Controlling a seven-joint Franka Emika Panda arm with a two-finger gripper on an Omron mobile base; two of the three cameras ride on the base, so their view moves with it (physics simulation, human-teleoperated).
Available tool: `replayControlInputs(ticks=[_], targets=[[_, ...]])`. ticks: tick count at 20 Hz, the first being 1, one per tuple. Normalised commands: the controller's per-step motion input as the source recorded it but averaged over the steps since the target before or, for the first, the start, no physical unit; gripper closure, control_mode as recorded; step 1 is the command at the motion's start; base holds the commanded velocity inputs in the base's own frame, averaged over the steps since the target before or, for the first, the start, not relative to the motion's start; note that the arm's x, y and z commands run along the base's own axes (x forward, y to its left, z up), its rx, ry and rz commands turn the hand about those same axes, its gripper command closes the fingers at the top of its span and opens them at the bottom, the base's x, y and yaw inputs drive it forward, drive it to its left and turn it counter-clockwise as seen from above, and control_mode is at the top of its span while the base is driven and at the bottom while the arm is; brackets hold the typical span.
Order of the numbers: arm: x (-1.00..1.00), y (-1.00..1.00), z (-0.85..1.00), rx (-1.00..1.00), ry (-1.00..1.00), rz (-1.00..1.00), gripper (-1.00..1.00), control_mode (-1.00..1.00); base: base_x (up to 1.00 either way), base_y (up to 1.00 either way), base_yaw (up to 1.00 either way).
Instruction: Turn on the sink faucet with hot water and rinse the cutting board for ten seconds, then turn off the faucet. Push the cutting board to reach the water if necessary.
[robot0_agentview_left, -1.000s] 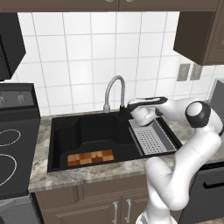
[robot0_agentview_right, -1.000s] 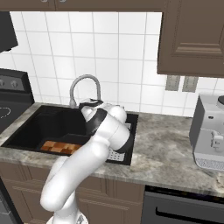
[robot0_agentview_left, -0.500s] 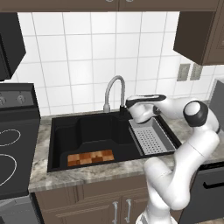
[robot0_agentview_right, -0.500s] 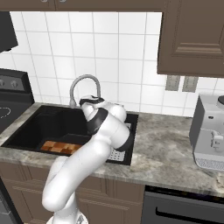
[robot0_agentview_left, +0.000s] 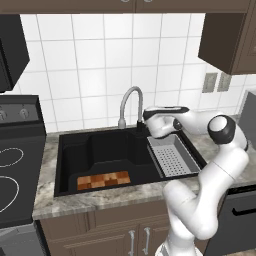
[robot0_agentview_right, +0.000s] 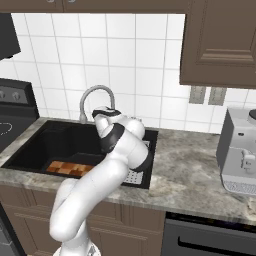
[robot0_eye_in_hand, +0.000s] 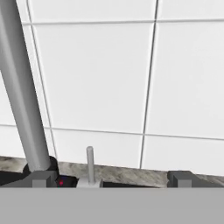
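While the scene around it holds as it was a second ago, the white arm has carried its hand further toward the left of the left base view, so the two-finger gripper (robot0_agentview_left: 141, 124) now sits at centre frame just to the right of the base of the slim grey gooseneck faucet (robot0_agentview_left: 129, 102); earlier it hovered over the back of the grey perforated tray (robot0_agentview_left: 172, 157). Below the hand, the large matte black rectangular sink (robot0_agentview_left: 100, 152) fills the middle of the frame, and the small checkered wooden cutting board (robot0_agentview_left: 103, 180) lies flat on its floor at the lower left, well apart from the spout, in the same spot as before. No stream falls from the spout.

From the right base view, the arm's white elbow stands in the centre and the hand has moved slightly up and to the right, to just under the faucet's arch (robot0_agentview_right: 93, 96) at centre left. The board (robot0_agentview_right: 65, 167) shows at the near edge of the basin (robot0_agentview_right: 60, 145), lower left of the frame.

Through the hand view, the grey faucet pipe (robot0_eye_in_hand: 22, 87) rises along the left edge against white wall tiles (robot0_eye_in_hand: 96, 74), with a thin grey lever handle (robot0_eye_in_hand: 90, 165) upright at bottom centre. The light grey fingertips (robot0_eye_in_hand: 181, 178) stand wide apart at the bottom, holding nothing, the lever between them.
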Motion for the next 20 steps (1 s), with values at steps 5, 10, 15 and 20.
replayControlInputs(ticks=[5, 10, 15, 20], targets=[[0.11, 0.00, -0.07, 0.00, 0.00, 0.00, -1.00, -1.00, 0.00, 0.00, 0.00], [0.06, 0.00, -0.10, 0.00, 0.00, 0.00, -1.00, -1.00, 0.00, 0.00, 0.00], [0.04, 0.00, -0.20, 0.00, 0.00, 0.00, -1.00, -1.00, 0.00, 0.00, 0.00], [0.06, 0.00, -0.12, 0.00, 0.00, 0.00, -1.00, -1.00, 0.00, 0.00, 0.00]])
